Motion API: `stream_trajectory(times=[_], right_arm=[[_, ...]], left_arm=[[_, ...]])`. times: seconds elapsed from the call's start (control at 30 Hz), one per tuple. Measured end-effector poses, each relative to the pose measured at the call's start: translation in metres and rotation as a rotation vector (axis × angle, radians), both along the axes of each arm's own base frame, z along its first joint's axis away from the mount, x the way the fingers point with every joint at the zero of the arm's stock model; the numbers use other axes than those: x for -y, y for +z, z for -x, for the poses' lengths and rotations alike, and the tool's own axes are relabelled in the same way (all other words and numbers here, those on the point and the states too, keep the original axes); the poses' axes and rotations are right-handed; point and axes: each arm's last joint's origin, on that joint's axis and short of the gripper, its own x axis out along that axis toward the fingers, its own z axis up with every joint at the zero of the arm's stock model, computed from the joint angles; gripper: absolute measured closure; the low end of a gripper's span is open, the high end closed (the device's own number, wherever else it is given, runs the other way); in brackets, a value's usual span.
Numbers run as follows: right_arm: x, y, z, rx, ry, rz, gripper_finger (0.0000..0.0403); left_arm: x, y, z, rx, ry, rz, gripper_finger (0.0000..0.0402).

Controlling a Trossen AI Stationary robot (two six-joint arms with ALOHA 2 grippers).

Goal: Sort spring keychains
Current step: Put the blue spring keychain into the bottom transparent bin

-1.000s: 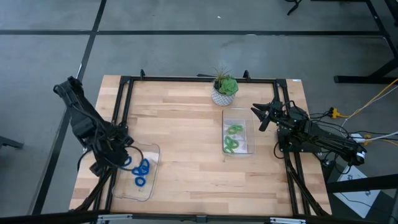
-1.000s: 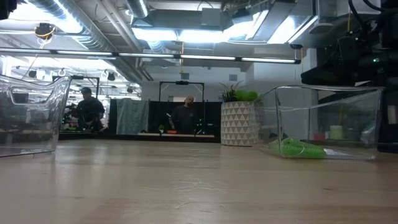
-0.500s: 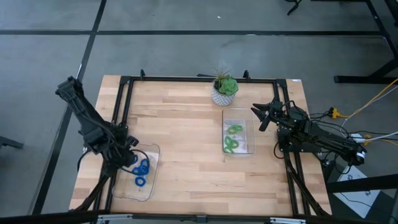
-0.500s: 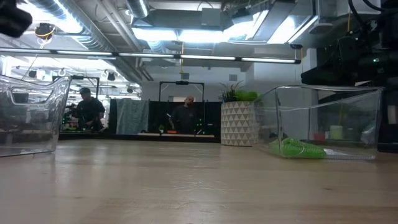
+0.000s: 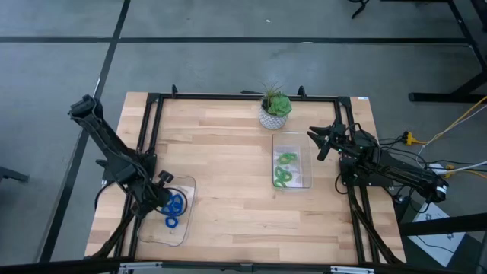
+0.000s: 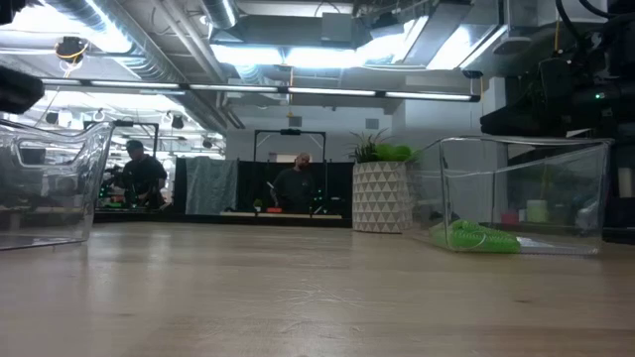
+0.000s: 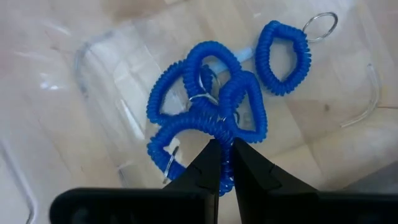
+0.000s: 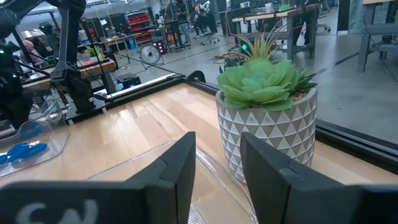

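My left claw (image 7: 221, 163) hung over the left tray (image 5: 185, 228), the clear one far from the plant (image 5: 275, 109) toward the table's (image 5: 221, 152) near left corner. Its fingers (image 7: 208, 163) were pinched almost together, with only a sliver of blue coil showing between the tips; I could not tell whether they truly gripped it or merely pressed on it. Under them lay the blue keychains (image 7: 208, 102): three or four loops heaped over one another, metal rings tangled in the middle, the heap's long axis running slantwise across the tray floor. One more blue loop (image 7: 283, 56) lay apart from the heap, a flattened oval with its ring (image 7: 321, 26) pointing away from the heap.

My right claw (image 5: 326, 141) waited off to the side of the right tray (image 5: 306, 161), near the table's right rail, fingers (image 8: 174, 171) parted and holding nothing, aimed toward the plant.

The right tray sat just in front of the plant. In it lay the green keychains (image 5: 284, 169), two clumps in a line, the line running from the plant end toward the tray's near end. From table height they showed as one low green coil (image 6: 474, 237) lying flat on the tray floor.
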Motion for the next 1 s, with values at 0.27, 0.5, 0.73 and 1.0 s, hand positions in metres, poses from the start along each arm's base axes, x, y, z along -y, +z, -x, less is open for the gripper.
stream_trajectory(times=[0.27,0.5,0.73,1.0], right_arm=[[0.000,0.000,0.000,0.000,0.000,0.000,0.0276],[0.000,0.000,0.000,0.000,0.000,0.000,0.0276],[0.000,0.000,0.000,0.000,0.000,0.000,0.0276],[0.000,0.000,0.000,-0.001,0.000,0.000,0.0276]], left_arm=[[0.008,-0.015,-0.007,-0.041,-0.045,-0.078,0.0379],[0.015,-0.026,-0.012,-0.068,-0.045,-0.115,0.0376],[0.018,-0.032,-0.015,-0.079,-0.044,-0.129,0.0351],[0.018,-0.033,-0.015,-0.088,-0.047,-0.121,0.0333]])
